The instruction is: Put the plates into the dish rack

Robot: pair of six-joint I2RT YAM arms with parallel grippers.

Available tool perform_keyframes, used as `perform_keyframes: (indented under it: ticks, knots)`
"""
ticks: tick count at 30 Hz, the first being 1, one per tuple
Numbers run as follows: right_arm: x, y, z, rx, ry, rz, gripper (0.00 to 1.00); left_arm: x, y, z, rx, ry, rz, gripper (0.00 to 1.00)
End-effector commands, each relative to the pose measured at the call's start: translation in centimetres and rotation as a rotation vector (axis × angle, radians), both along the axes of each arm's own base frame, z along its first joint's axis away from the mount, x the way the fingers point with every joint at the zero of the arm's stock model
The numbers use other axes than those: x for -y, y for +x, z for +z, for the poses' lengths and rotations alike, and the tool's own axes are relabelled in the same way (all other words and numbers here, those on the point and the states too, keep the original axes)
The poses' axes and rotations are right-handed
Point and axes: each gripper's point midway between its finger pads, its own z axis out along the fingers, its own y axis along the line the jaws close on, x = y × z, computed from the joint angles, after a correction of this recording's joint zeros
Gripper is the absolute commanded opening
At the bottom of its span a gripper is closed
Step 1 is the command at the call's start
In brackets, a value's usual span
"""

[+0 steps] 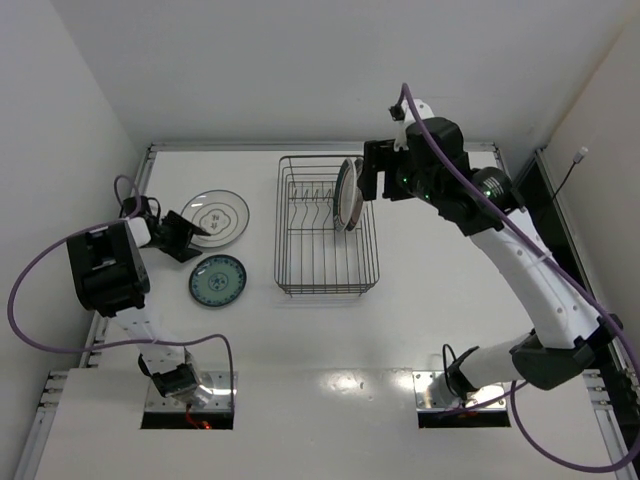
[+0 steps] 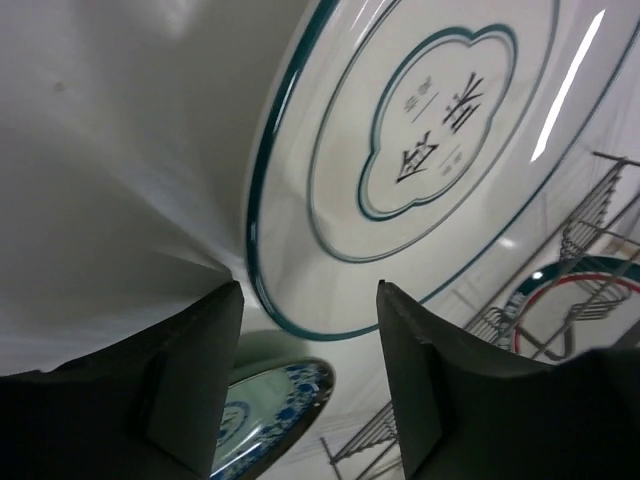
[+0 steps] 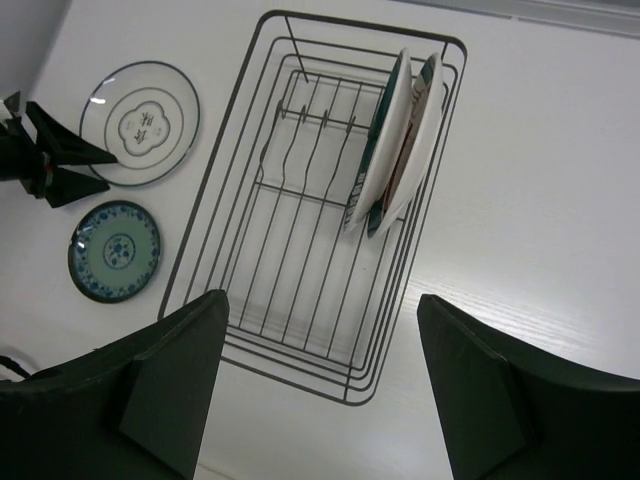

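Left fingers (image 2: pixel 190 400) and right fingers (image 3: pixel 160 390) stand spread over the white table (image 1: pixel 450 330) walled by white panels (image 1: pixel 60 100).

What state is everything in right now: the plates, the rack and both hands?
Two ringed plates: standing on edge, side by side, at one end of the dish rack.
Pale plate: flat on the table, outside the rack.
Teal plate: flat on the table, beside the pale plate.
Dish rack: upright, other slots free.
Left hand: open at the pale plate's rim, not gripping.
Right hand: open, empty, above the rack.
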Motion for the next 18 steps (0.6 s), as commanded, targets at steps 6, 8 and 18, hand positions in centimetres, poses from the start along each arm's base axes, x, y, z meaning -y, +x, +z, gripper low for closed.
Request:
perform_keyframes:
  ticks: [6, 8, 18]
  knots:
    - [2.4, -0.7, 2.1, 0.064, 0.001, -0.046, 0.75, -0.6, 2.7, -2.1, 0.058, -0.046, -0.024, 0.16]
    - [2.4, -0.7, 2.1, 0.06, 0.01, -0.052, 0.75, -0.8, 3.6, -1.3, 0.077, -0.045, -0.037, 0.0]
    - [1.1, -0.5, -0.1, -0.03, 0.069, -0.03, 0.75, 0.1, 6.6, 14.8, 0.477, -0.096, -0.064, 0.0]
